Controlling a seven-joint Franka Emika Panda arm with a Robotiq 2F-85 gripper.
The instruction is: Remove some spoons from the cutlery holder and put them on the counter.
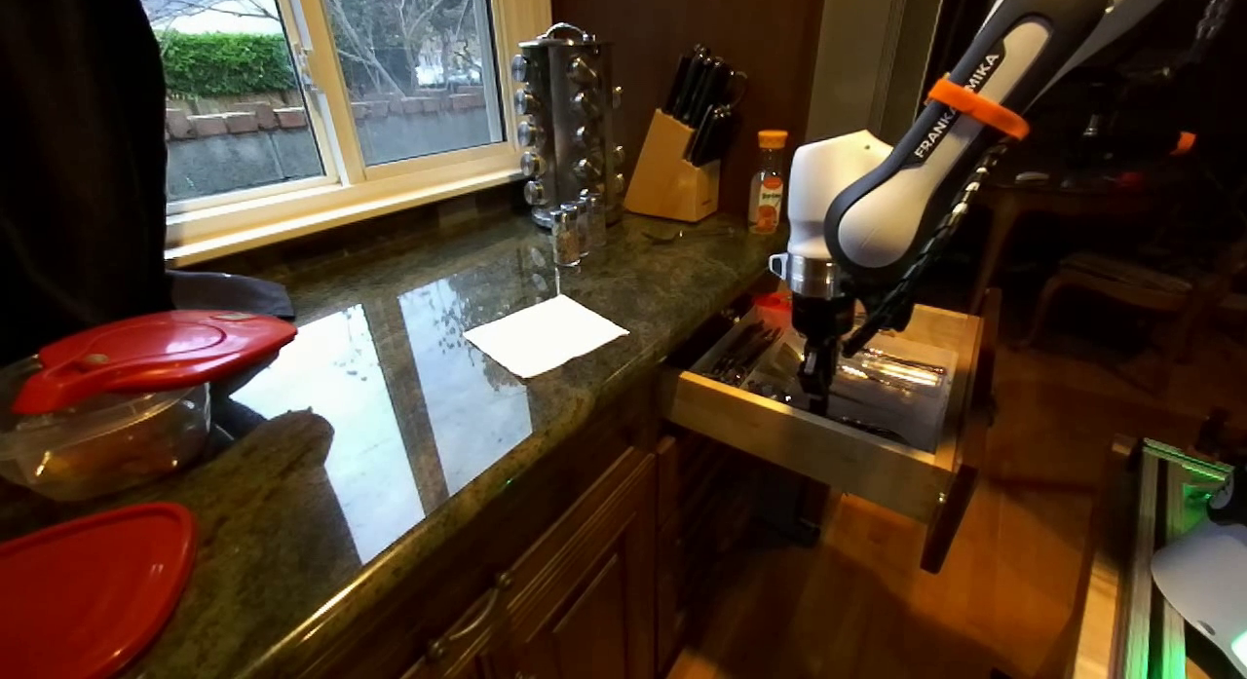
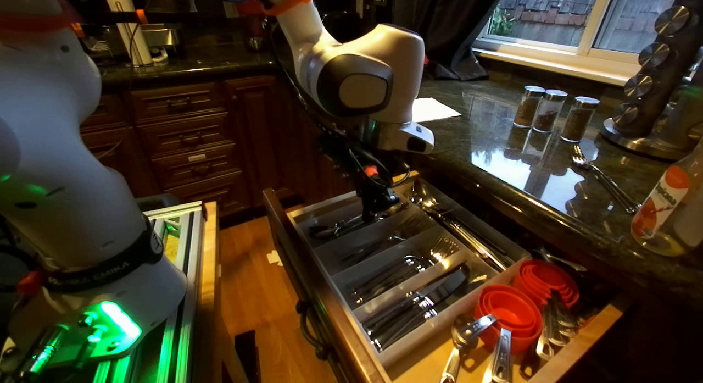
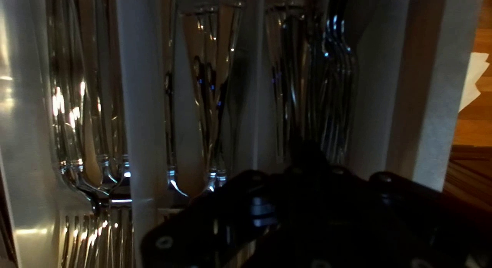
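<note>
The cutlery holder [image 2: 343,249] is a pale tray with long compartments inside the pulled-out drawer [image 1: 809,445]. Silvery spoons [image 2: 325,230] lie in its end compartment, with rounded bowls showing. In the wrist view, several handles [image 3: 334,95] lie in the compartment under my gripper [image 3: 308,152]. My gripper [image 2: 369,214] points down into that end compartment, also seen in an exterior view [image 1: 816,392]. Its dark fingers come together. Whether a spoon is between the tips is hidden in shadow. The dark glossy counter [image 1: 268,494] also shows in an exterior view [image 2: 530,201].
A fork and another utensil [image 2: 601,177] lie on the counter. Near them stand a juice bottle [image 1: 768,187], shakers [image 1: 567,236], a metal spice rack [image 1: 570,124] and a knife block [image 1: 672,172]. A white napkin [image 1: 546,336] lies farther along. Red measuring cups [image 2: 508,311] share the drawer.
</note>
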